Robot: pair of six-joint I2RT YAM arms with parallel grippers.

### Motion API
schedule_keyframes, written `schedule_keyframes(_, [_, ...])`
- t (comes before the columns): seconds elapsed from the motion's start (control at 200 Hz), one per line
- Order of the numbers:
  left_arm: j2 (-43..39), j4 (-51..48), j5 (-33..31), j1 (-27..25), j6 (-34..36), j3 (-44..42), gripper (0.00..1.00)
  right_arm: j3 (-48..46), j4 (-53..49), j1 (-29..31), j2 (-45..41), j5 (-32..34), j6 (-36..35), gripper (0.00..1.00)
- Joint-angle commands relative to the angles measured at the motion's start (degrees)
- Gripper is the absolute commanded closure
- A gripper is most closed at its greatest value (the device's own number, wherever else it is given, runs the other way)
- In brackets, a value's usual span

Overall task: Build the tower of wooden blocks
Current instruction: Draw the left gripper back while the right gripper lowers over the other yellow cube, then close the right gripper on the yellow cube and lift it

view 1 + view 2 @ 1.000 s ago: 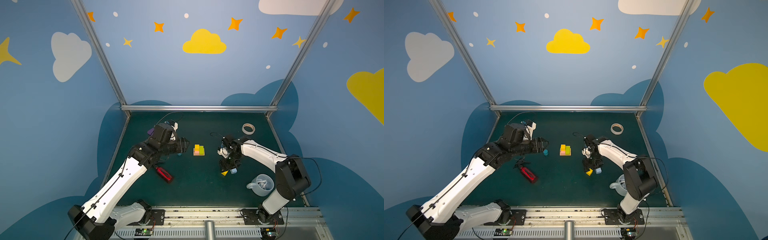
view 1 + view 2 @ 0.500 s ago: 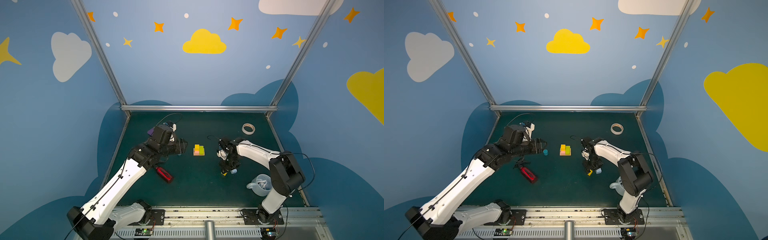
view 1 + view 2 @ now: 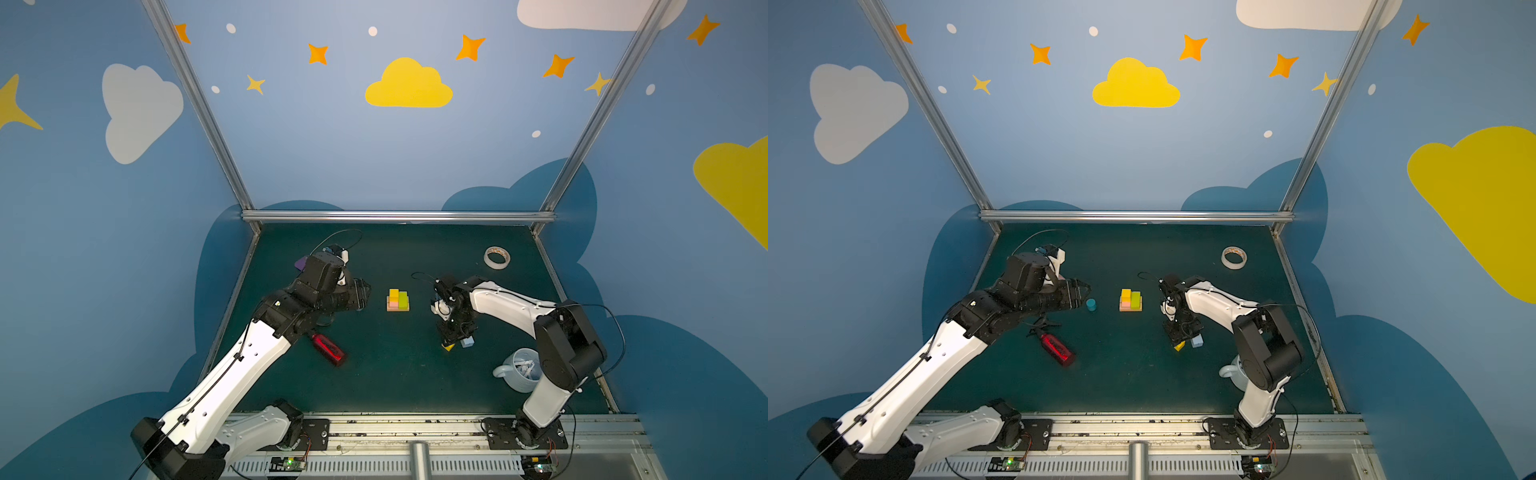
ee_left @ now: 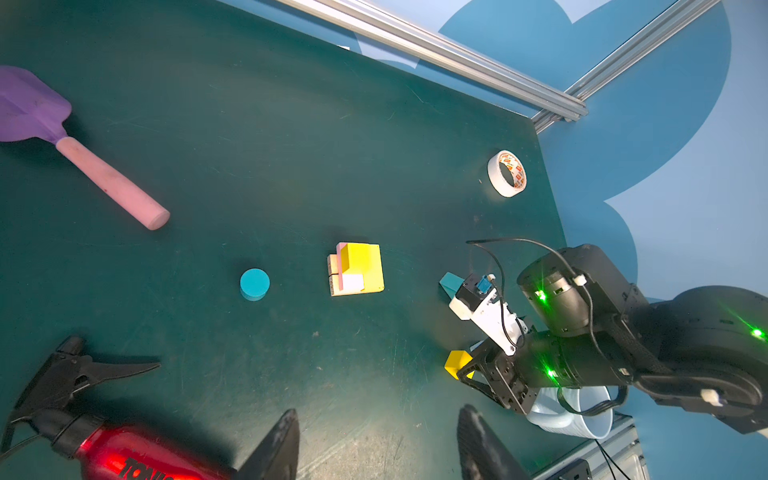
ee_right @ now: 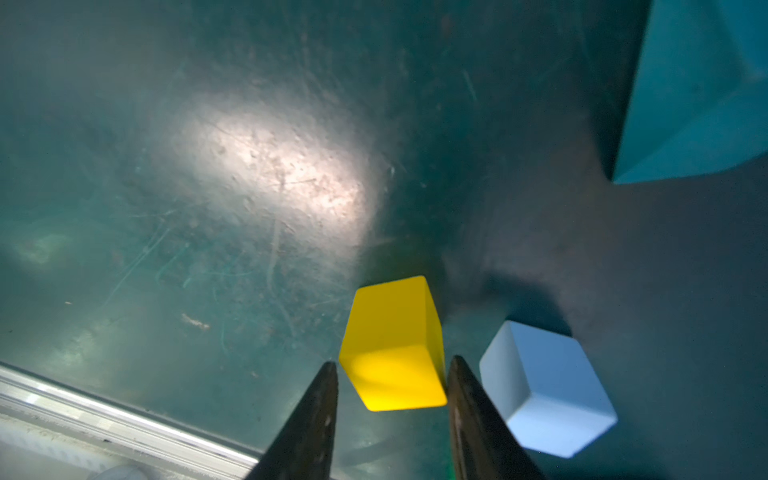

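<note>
The right hand (image 5: 390, 365) reached down over the loose yellow wooden cube (image 5: 392, 345) on the dark green counter (image 5: 208, 208). Its fingers were partly open and straddled the cube: one touched its side, the other stood a sliver off. A pale-blue wooden cube (image 5: 544, 386) sat just beside, outside the fingers. The left hand (image 4: 378, 440) hung open, holding nothing, near the teal wooden cylinder (image 4: 254, 282). The part-built tower (image 3: 398, 300) of tan, pink, lime and yellow blocks stood between the two hands.
</note>
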Motion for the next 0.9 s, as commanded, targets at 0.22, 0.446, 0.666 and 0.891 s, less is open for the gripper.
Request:
schedule_keyframes(0.22, [-1.6,-0.8,-1.1,0.2,-0.3,-1.2,0.40,-0.1,-0.9,1.2,0.6,0.6,2.6,0.63])
schedule_keyframes(0.446, [-1.6,-0.9,-1.1,0.3,-0.2,-1.4,0.40,0.0,-0.8,1.4,1.4,0.6,3.8,0.65])
schedule_keyframes(0.666, [-1.6,-0.9,-0.7,0.3,-0.4,-1.3,0.41,0.2,-0.9,1.5,1.6,0.6,4.1,0.79])
schedule_keyframes(0.891, [-1.8,-0.7,-0.7,0.4,-0.4,-1.9,0.41,3.6,-3.7,1.5,1.4,0.9,5.5,0.86])
